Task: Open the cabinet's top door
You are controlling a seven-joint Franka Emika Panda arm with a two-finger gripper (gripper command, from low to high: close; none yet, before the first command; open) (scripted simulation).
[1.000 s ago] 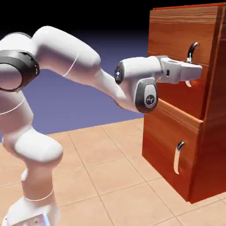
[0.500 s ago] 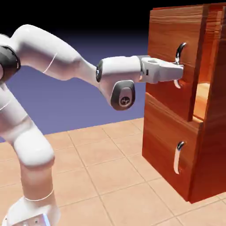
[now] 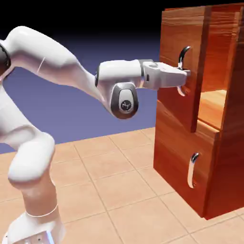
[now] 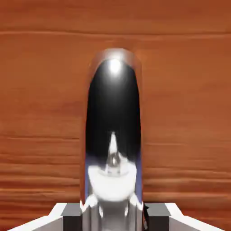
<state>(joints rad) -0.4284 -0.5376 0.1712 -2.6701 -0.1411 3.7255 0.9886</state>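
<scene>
Exterior view, door: the top door [image 3: 180, 62] stands part open, its handle side swung out from the cabinet [image 3: 230, 138], with the pale inner shelf [image 3: 213, 106] showing in the gap
Exterior view, gripper: my gripper [image 3: 185, 77] is at the door's curved silver handle [image 3: 181, 85], about midway along it
Exterior view, lower panel: closed, its own handle [image 3: 192, 170] untouched
Hand view, grip: the fingertips [image 4: 71, 215] sit on either side of the handle at the bottom edge, pinching it between them
Hand view, door face: wood grain fills the background, square on to my camera as far as I can judge
Step in hand: pulling the door open, I'd say well begun but short of wide
Next move: keep the pinch and draw back along the door's arc, turning the wrist with it so the handle doesn't slip out
</scene>
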